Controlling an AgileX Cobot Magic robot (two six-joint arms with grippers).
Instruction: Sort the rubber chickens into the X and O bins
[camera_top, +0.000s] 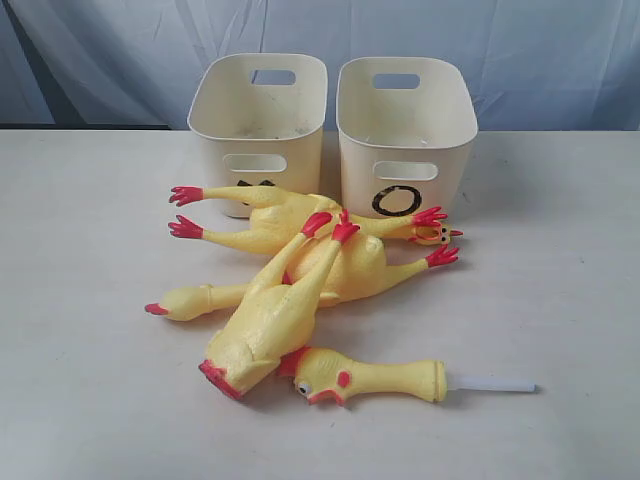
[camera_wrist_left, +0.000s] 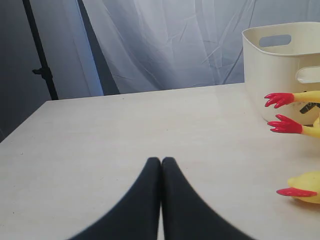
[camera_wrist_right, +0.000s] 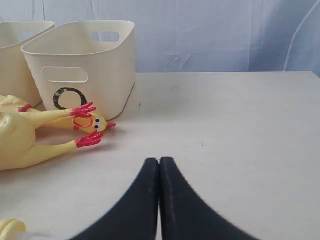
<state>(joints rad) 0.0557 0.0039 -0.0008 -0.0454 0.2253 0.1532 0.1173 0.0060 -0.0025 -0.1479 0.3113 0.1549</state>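
Several yellow rubber chickens (camera_top: 300, 270) with red feet lie piled in the table's middle, in front of two cream bins. The short head-and-neck piece (camera_top: 370, 377) with its white tube lies nearest the front. The left bin (camera_top: 258, 110) has its black mark mostly hidden behind a chicken; the right bin (camera_top: 405, 120) shows a black O (camera_top: 398, 200). Neither arm shows in the exterior view. My left gripper (camera_wrist_left: 161, 161) is shut over bare table, left of red chicken feet (camera_wrist_left: 286, 124). My right gripper (camera_wrist_right: 159, 161) is shut, empty, right of the O bin (camera_wrist_right: 85, 65) and a chicken (camera_wrist_right: 30, 137).
A pale blue-grey curtain (camera_top: 320, 40) hangs behind the bins. A black stand pole (camera_wrist_left: 42, 60) rises beyond the table's far left corner in the left wrist view. The table (camera_top: 90, 230) is pale and matt.
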